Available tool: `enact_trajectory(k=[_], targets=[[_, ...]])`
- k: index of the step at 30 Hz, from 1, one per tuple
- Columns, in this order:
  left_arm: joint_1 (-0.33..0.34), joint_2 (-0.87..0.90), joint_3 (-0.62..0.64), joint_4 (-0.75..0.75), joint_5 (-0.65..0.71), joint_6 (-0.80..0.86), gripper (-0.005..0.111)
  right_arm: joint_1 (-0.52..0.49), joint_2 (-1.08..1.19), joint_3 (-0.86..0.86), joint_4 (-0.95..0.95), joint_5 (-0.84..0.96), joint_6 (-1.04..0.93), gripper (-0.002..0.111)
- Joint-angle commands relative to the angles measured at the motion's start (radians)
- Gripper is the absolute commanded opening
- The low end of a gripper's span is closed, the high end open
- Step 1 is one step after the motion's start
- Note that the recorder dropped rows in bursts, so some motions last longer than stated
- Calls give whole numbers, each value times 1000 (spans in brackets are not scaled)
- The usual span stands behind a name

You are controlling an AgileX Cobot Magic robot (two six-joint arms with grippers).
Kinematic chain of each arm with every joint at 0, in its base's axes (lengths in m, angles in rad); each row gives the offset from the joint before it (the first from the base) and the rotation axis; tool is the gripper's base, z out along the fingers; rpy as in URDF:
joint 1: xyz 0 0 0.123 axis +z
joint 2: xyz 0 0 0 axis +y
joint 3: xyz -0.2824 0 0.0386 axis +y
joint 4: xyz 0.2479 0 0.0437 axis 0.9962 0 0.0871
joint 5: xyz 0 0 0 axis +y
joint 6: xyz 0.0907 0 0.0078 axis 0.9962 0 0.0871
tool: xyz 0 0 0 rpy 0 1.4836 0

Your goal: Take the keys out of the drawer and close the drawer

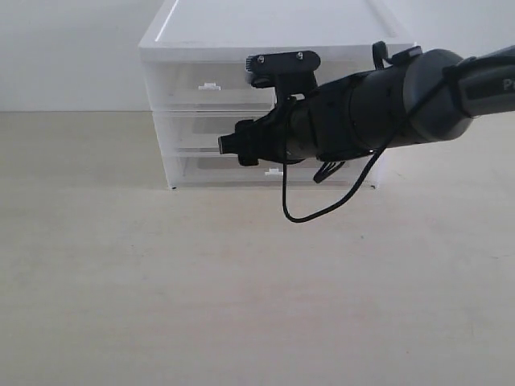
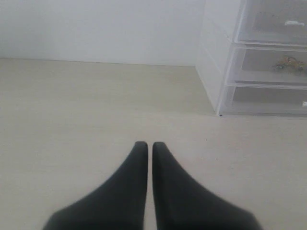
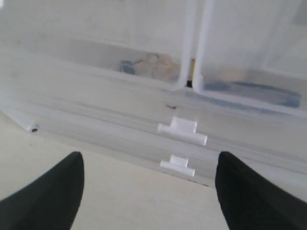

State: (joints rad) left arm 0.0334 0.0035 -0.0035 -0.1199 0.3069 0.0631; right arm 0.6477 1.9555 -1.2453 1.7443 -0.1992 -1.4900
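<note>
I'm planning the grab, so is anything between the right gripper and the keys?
Yes. The drawer looks shut, so its translucent front stands between the open right gripper and the keys inside. Its tab handle sits just ahead, with nothing visible blocking it.

You've got a white cabinet (image 1: 273, 36) with a frosty translucent white drawer (image 1: 193, 129), and gold keys (image 2: 289, 63) showing through it. Your left hand (image 2: 149, 144) and right hand (image 3: 149, 158) are plain black, same as the cable (image 1: 322, 211). The surface (image 1: 161, 281) is pale beige with faint grain.
</note>
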Motion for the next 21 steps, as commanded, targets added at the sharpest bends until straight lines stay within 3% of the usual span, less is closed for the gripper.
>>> enact_trajectory(k=[1, 16, 21], targets=[[3, -3, 4, 5, -2, 5, 4, 0, 11, -6, 0, -15, -3, 69], [3, -3, 4, 5, -4, 5, 4, 0, 11, -34, 0, -41, -3, 69], [3, -3, 4, 8, -76, 64, 4, 0, 11, -34, 0, -39, -5, 69]])
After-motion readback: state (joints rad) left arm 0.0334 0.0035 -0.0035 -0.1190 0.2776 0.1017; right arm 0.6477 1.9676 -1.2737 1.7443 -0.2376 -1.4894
